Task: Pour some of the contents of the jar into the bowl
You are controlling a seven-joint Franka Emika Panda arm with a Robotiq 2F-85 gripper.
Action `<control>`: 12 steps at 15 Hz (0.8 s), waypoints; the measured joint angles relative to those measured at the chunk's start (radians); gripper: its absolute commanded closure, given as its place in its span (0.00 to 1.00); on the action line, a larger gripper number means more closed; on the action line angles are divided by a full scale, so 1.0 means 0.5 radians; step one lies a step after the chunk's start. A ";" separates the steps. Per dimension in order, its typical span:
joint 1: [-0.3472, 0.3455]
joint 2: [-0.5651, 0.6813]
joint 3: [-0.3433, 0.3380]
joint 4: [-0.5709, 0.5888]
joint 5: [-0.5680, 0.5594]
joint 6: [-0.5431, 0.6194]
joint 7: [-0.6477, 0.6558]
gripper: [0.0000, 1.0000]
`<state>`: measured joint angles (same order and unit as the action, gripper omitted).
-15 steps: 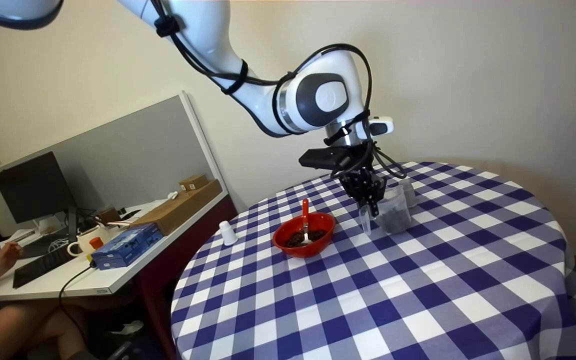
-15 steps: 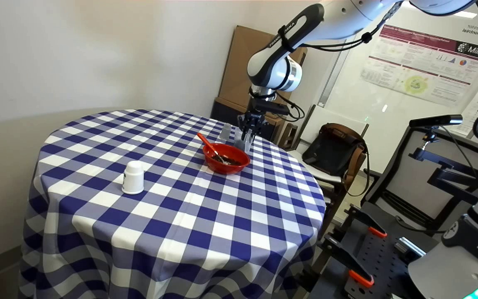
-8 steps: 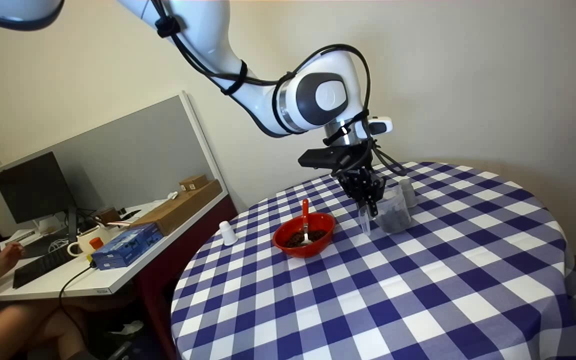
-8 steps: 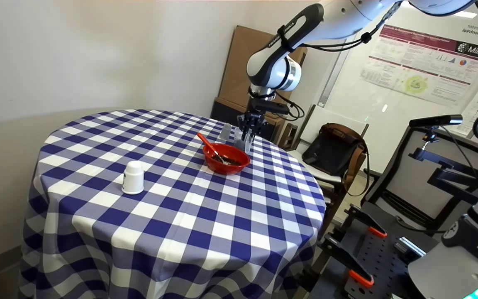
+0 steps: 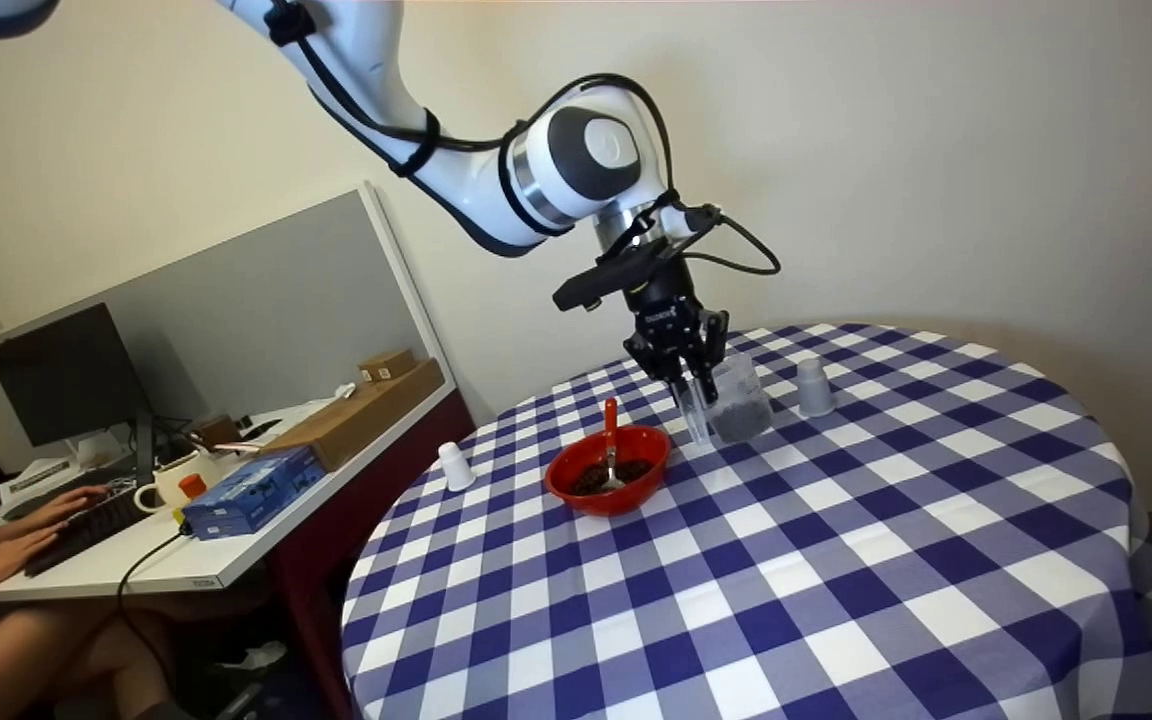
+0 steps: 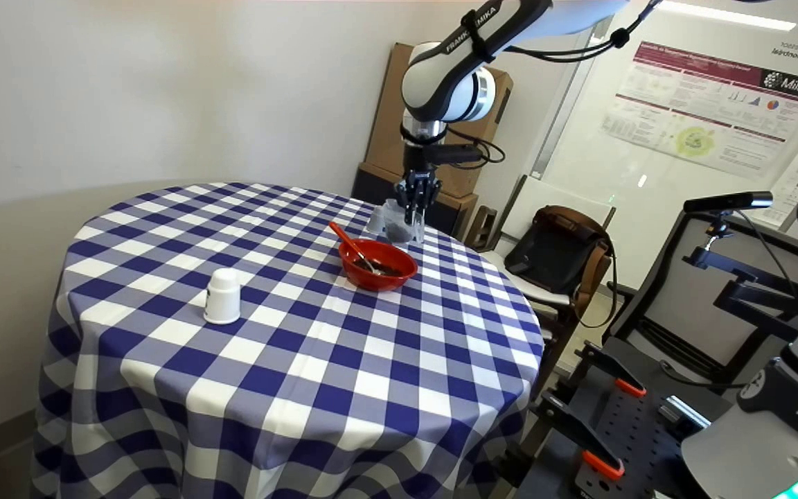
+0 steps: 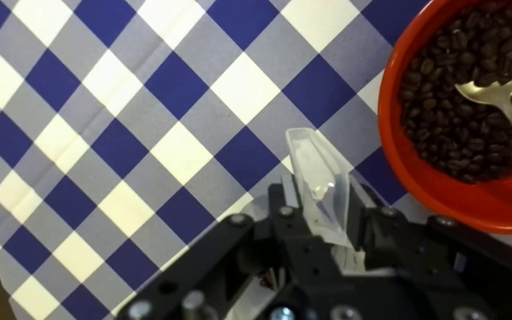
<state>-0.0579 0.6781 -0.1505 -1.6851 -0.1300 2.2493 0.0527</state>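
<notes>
The transparent greyish, cylindrical, plastic-looking jar (image 5: 744, 412) is positioned near the shallow round red bowl (image 5: 598, 502), apart from its rim. The jar's mouth faces up; its long axis is close to vertical, leaning slightly. The jaws pinch the jar's translucent strip handle (image 7: 320, 182), whose free end points down. Base contact with the cloth-covered bench (image 5: 756, 600) cannot be determined. Jar: dark grey contents (image 6: 399, 233) in the lower part. Bowl: dark brown beans (image 7: 460, 138) and a metal-headed, red-orange-handled utensil (image 5: 611, 425). A slim, clear greyish container (image 5: 815, 390) stands near the jar.
</notes>
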 measured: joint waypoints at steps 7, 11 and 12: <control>0.124 -0.313 0.060 -0.083 -0.394 -0.366 -0.334 0.88; 0.195 -0.444 0.132 -0.158 -0.620 -0.586 -0.469 0.88; 0.219 -0.465 0.155 -0.176 -0.678 -0.638 -0.490 0.88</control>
<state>0.0518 0.4458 -0.0733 -1.7731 -0.4689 1.9305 -0.1922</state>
